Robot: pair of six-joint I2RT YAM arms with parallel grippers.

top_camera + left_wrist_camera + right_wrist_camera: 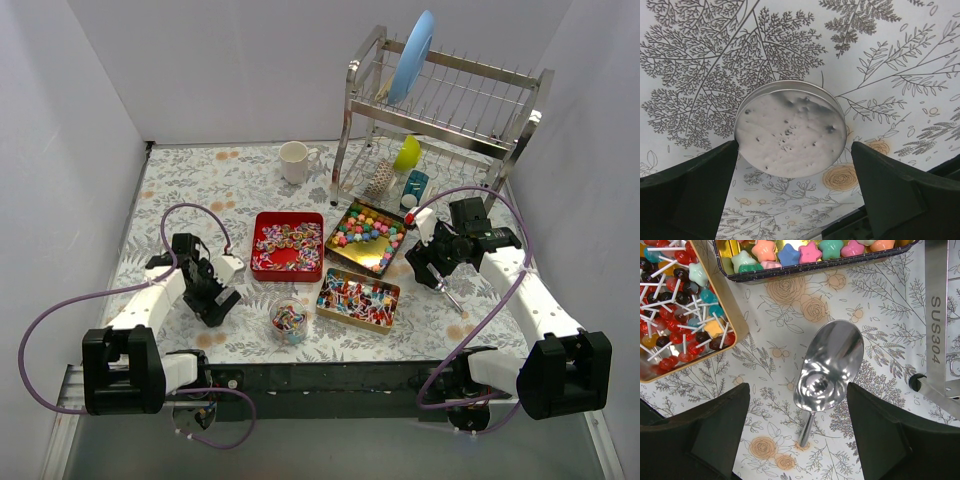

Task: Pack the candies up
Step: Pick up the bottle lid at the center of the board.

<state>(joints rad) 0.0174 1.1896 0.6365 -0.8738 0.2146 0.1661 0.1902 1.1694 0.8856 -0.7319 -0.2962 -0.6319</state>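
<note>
The candies (286, 243) lie sorted in a red tray (256, 250) and two gold trays (352, 262), with a few in the small jar (273, 322) near the front edge. The right gripper (797, 387) hangs wide open over the scoop (832, 360), which lies bowl-up on the table (775, 405) just beside the trays. The left gripper (794, 146) is even wider, straddling the round lid (790, 130) (flat on the table, not held). The step in hand looks to be grasping the lid. Later, close on the scoop's thin handle (807, 429), not the slick bowl, and square the fingers across it first, since it lies slanted between them. Keep the bowl level once loaded.
</note>
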